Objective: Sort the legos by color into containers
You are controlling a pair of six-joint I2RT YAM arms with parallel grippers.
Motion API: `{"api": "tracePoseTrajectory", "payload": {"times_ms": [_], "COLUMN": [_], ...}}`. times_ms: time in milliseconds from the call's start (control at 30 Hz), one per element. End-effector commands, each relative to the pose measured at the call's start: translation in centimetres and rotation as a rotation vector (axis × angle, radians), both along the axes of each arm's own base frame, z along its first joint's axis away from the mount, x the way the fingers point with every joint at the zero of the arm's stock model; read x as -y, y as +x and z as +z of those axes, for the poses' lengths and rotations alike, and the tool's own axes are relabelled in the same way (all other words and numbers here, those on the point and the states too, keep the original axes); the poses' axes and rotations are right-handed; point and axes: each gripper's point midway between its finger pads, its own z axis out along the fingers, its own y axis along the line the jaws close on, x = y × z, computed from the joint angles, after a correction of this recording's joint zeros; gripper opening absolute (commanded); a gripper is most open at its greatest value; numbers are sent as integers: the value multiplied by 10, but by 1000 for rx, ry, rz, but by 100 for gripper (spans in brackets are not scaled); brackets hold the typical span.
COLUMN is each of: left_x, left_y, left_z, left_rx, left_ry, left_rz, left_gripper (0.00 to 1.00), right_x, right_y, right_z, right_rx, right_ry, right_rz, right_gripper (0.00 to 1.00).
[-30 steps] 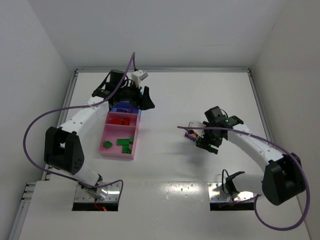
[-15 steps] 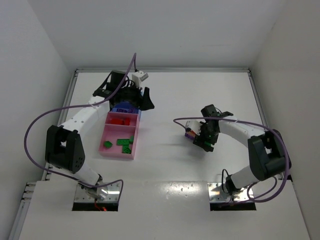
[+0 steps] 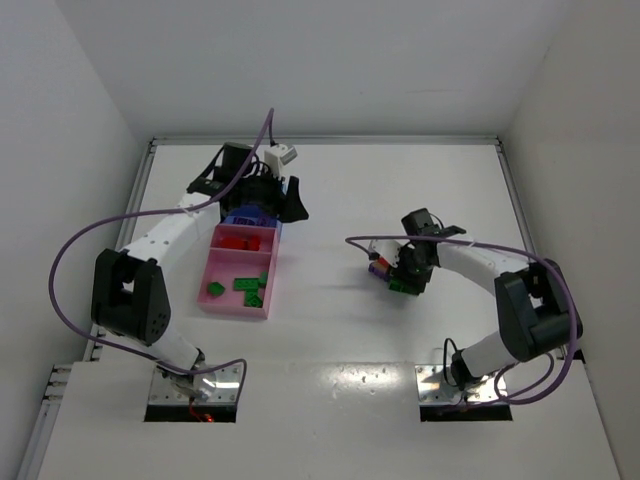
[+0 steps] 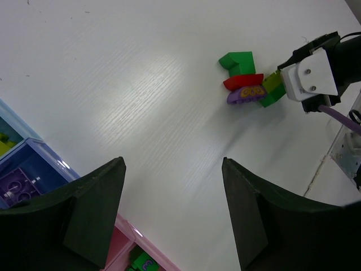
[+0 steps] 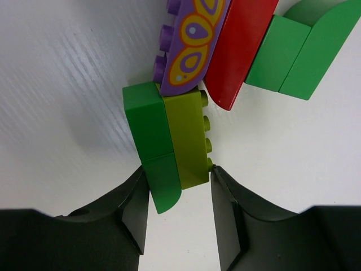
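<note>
White tabletop hemmed in by plain white walls on three sides, with two robot arms bolted at the near edge and purple cables looping off each.

Nearest the bases, the right arm folds back on itself, elbow out to the right and wrist angled down to mid-table. The right gripper is closed on one end of a green-and-lime block, one finger against its green side and the other against the studded lime side. That block lies flat on the table at the edge of a loose brick cluster, touching a purple brick printed with yellow ovals. A red brick lies against the purple one, and rounded green pieces against the red.

Well apart to the left sits the row of trays. The nearest pink compartment holds several green bricks, and the next one back holds red bricks. Beyond that comes a blue compartment with a purple piece inside.

Farthest back, the left arm stretches up the left side of the table and turns inward over the far end of the trays. The left gripper hangs above bare table just beside the blue compartment. Its fingers are spread wide with nothing between them.
</note>
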Motion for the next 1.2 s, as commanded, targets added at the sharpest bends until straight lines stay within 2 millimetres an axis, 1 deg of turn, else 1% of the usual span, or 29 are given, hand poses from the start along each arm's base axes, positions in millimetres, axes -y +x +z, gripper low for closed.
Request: {"api": "tracePoseTrajectory", "payload": {"times_ms": [0, 33, 100, 167, 200, 233, 267, 300, 333, 367, 400, 433, 467, 500, 533, 600, 633, 667, 700, 767, 800, 867, 900, 933, 967, 1033, 1067, 1100, 1167], "left_x": [1, 1, -2, -2, 0, 3, 1, 5, 6, 5, 10, 11, 12, 16, 16, 19, 20, 25, 28, 34, 37, 40, 41, 41, 41, 43, 46, 44, 50], "left_y": [-5, -5, -5, -6, -10, -15, -22, -34, -42, -53, -65, -73, -81, -92, -95, -104, -104, -107, -110, -106, -102, -87, -83, -79, -65, -59, -52, -51, -49], "left_z": [12, 12, 16, 13, 18, 17, 14, 21, 20, 12, 23, 23, 16, 22, 25, 25, 25, 33, 38, 45, 56, 66, 75, 81, 84, 86, 84, 80, 84], "left_rx": [33, 33, 41, 32, 38, 24, 2, -7, -31, -69, -73, -92, -132, -158, -175, -219, -250, -252, -286, -294, -271, -239, -233, -213, -168, -160, -136, -142, -142], "left_ry": [-23, -23, -31, -28, -45, -59, -80, -146, -184, -214, -280, -303, -320, -352, -365, -385, -397, -407, -416, -420, -421, -421, -435, -442, -442, -448, -450, -457, -501], "left_rz": [-17, -17, -15, -15, -35, -58, -76, -148, -180, -198, -248, -266, -279, -316, -327, -345, -341, -362, -358, -351, -351, -292, -266, -243, -187, -131, -95, -71, -54], "left_gripper": [75, 75, 75, 75, 75, 75, 75, 75, 75, 75, 75, 75, 75, 75, 75, 75, 75, 75, 75, 75, 75, 75, 75, 75, 75, 75, 75, 75, 75], "right_x": [2, 3, 2, -4, -7, -10, -18, -20, -25, -33, -38, -44, -48, -56, -57, -77, -82, -96, -103, -111, -121, -125, -130, -128, -131, -132, -133, -132, -136], "right_y": [-4, -6, -5, -3, -1, 0, 6, 8, 14, 16, 22, 24, 29, 33, 36, 39, 46, 48, 53, 62, 64, 68, 71, 73, 74, 82, 81, 84, 84], "right_z": [-4, -7, -4, 3, 11, 15, 32, 41, 54, 65, 85, 96, 108, 125, 131, 148, 160, 171, 185, 190, 203, 206, 210, 207, 212, 214, 214, 220, 219], "right_rx": [6, 3, 13, 26, 32, 45, 95, 116, 152, 173, 231, 252, 284, 322, 336, 364, 401, 430, 471, 511, 549, 569, 583, 582, 598, 627, 632, 653, 652], "right_ry": [2, 1, 2, 37, 55, 73, 119, 135, 162, 197, 233, 276, 303, 342, 347, 401, 408, 433, 443, 426, 443, 418, 407, 392, 391, 373, 367, 370, 371], "right_rz": [5, 5, 14, 22, 27, 31, 33, 37, 27, 34, 34, 21, 18, 14, 16, 35, 25, 22, 16, -20, 0, -18, -16, -26, -25, -54, -53, -74, -76], "right_gripper": [34, 26, 18, 16, 15, 15, 15, 15, 15, 15, 15, 15, 15, 15, 15, 15, 15, 14, 12, 12, 12, 12, 12, 12, 11, 11, 11, 11, 11]}}
